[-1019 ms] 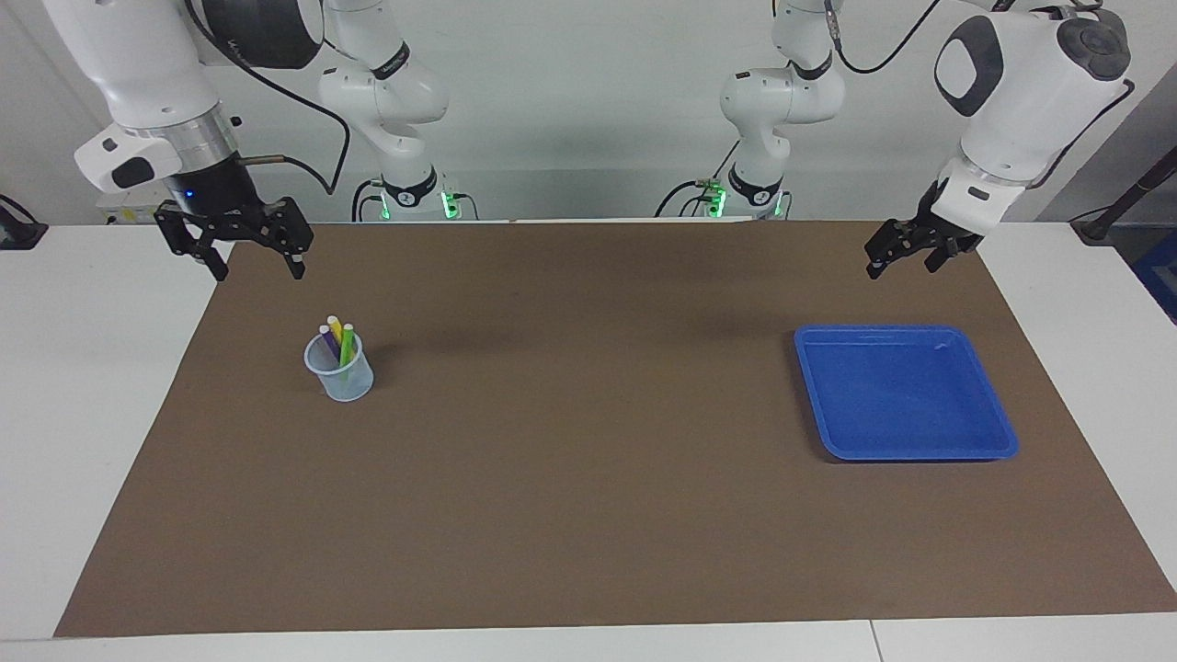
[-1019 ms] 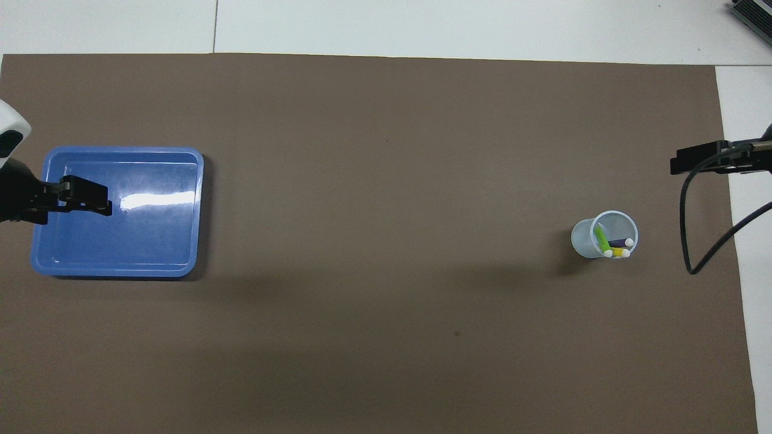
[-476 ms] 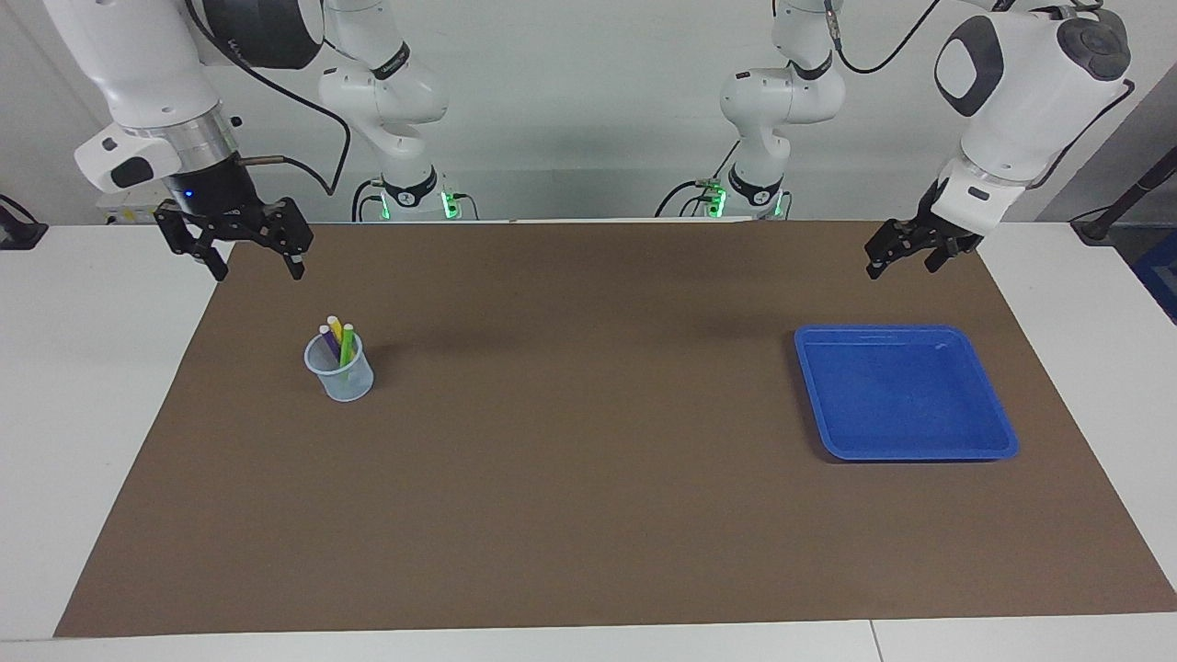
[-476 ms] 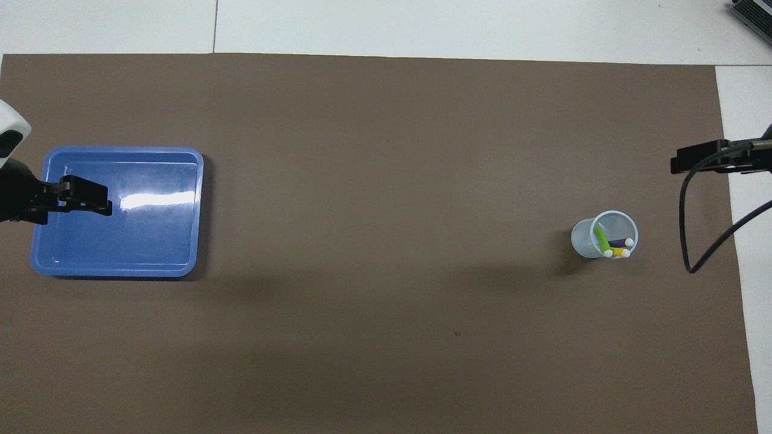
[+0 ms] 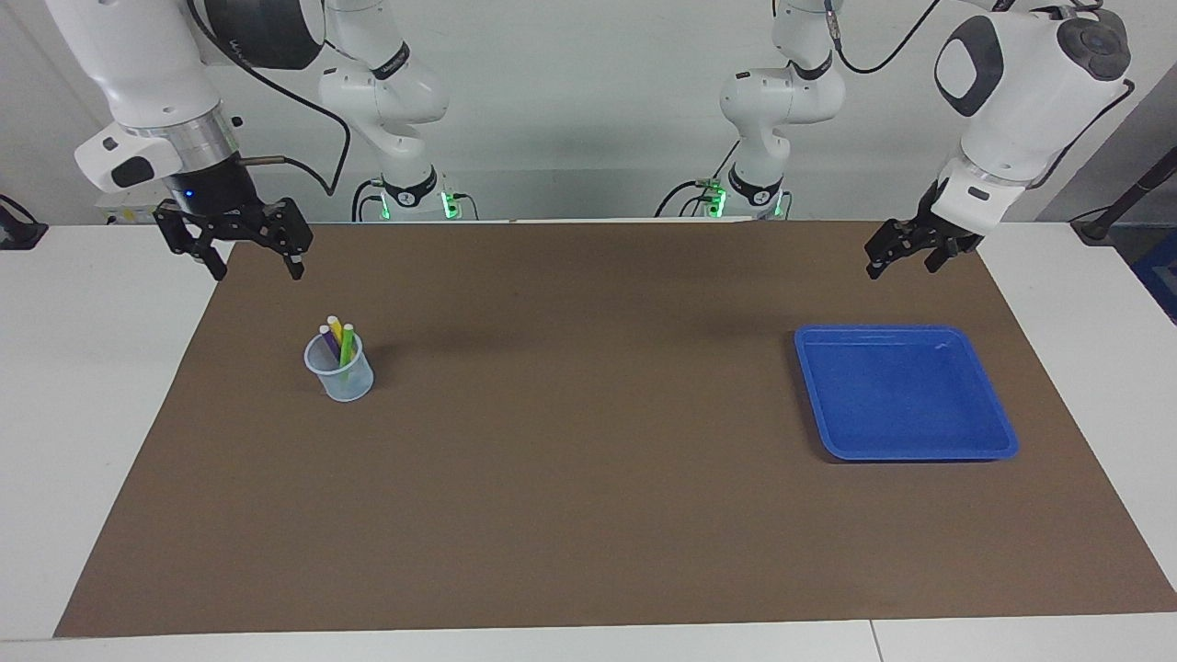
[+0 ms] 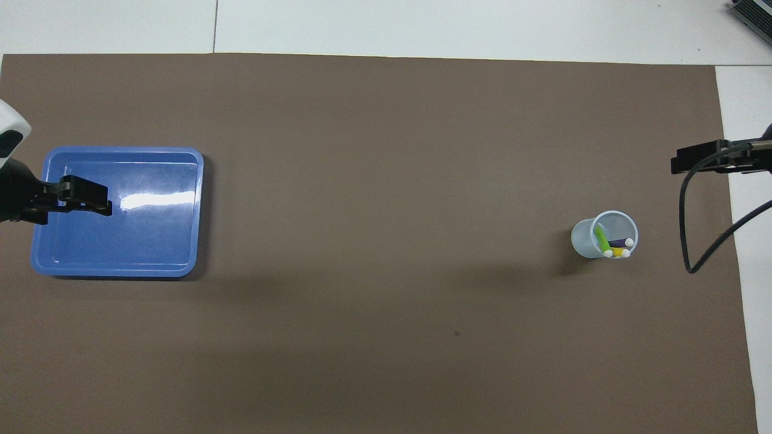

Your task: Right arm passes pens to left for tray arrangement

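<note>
Nothing has shifted between the earlier pictures and this one: both arms hang where they were, and we read the task as not yet begun.

Our right gripper point(image 5: 246, 257) sits at the upper left of the facing frame, raised over the edge of the brown mat point(image 5: 588, 515), its jaws spread wide and empty, which suits a first reach down for a pen. Lower in that frame stands the translucent cup point(image 5: 341, 377), upright on the mat, with the three pens point(image 5: 338, 342) leaning inside it, purple, yellow and green, pale tips upward. Standing tips-up, they offer their upper ends for a pinch from above.

Our left gripper point(image 5: 908, 248) waits at the upper right of the facing frame, jaws open and holding nothing. In the overhead frame it overlaps the blue tray point(image 6: 181, 253), yet the facing frame shows it raised, clear of the rim. That tray point(image 5: 998, 432) lies empty on the table at mid right, well apart from the cup, so each pen must be handed across the middle.
</note>
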